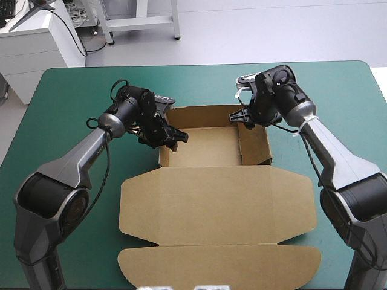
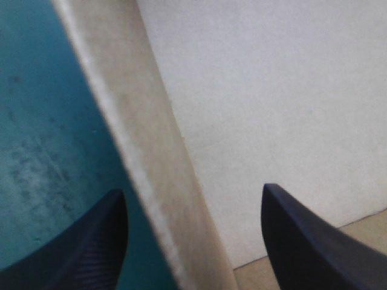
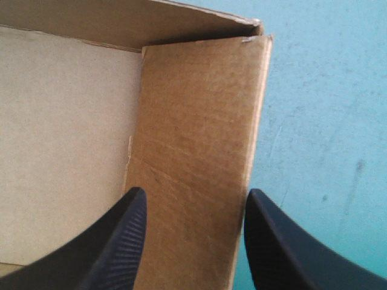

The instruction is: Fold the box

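The high view looks forward and down from above and behind. It stands far enough back that the teal-green table cover (image 1: 72, 99) fills most of it, with the far edge near the top, and the whole brown cardboard box (image 1: 205, 151) is in view. The left wrist view sits very close, looking along the open left gripper (image 2: 190, 192) astride the box's left wall. The right wrist view, also close, looks along the open right gripper (image 3: 193, 193) at the right wall and 1 corner. All 3 views share the box and the cover.
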{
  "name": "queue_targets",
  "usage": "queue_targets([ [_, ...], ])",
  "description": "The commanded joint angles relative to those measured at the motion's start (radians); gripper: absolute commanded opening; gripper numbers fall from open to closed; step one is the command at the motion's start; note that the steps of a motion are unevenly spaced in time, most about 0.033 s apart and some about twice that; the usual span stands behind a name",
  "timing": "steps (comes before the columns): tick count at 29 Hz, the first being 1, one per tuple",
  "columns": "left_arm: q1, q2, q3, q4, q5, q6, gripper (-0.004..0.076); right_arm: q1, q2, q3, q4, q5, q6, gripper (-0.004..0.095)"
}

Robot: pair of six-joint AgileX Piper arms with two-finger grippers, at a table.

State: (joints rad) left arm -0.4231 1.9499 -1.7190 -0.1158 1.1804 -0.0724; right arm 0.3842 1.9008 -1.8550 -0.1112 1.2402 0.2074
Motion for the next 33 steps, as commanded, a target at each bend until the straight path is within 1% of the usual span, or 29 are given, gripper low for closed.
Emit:
queue_targets([
  [1, -0.005, -0.054, -0.080, 0.028, 0.051, -0.007, 0.0454, 0.002, -0.058, -0.031, -0.023, 0.010, -0.042, 0.0463],
  [4, -0.005, -0.054, -0.160, 0.056, 0.116, -0.007, 0.0453, 0.002, -0.074, -0.031, -0.023, 0.010, -0.048, 0.0463],
  [9, -0.005, -0.073, -0.237, -0.009, 0.115, -0.007, 0.0452, 0.002, -0.125, -0.033, -0.030, 0.010, -0.048, 0.0463],
  [13, -0.005, -0.105, -0.250, -0.038, 0.115, -0.007, 0.0452, 0.002, -0.164, -0.033, -0.063, 0.010, -0.060, 0.0463],
  [16, -0.005, -0.133, -0.250, -0.030, 0.115, -0.007, 0.0424, 0.002, -0.193, -0.033, -0.070, 0.010, -0.058, 0.0463],
  [19, -0.005, -0.164, -0.250, -0.027, 0.115, 0.003, 0.0334, 0.002, -0.204, -0.031, -0.068, 0.010, -0.058, 0.0463],
  [22, -0.005, -0.205, -0.250, -0.027, 0.115, 0.015, 0.0193, 0.002, -0.204, -0.025, -0.068, 0.010, -0.058, 0.0463],
  [24, -0.005, -0.238, -0.250, -0.027, 0.116, 0.072, 0.0081, 0.002, -0.204, -0.022, -0.068, 0.010, -0.058, 0.0463],
  [25, -0.005, -0.274, -0.250, -0.024, 0.116, 0.112, -0.0008, 0.002, -0.202, -0.020, -0.070, 0.010, -0.060, 0.0463],
  [33, -0.005, -0.442, -0.230, -0.030, 0.116, 0.125, -0.0008, -0.005, -0.174, -0.020, -0.063, 0.010, -0.058, 0.0463],
])
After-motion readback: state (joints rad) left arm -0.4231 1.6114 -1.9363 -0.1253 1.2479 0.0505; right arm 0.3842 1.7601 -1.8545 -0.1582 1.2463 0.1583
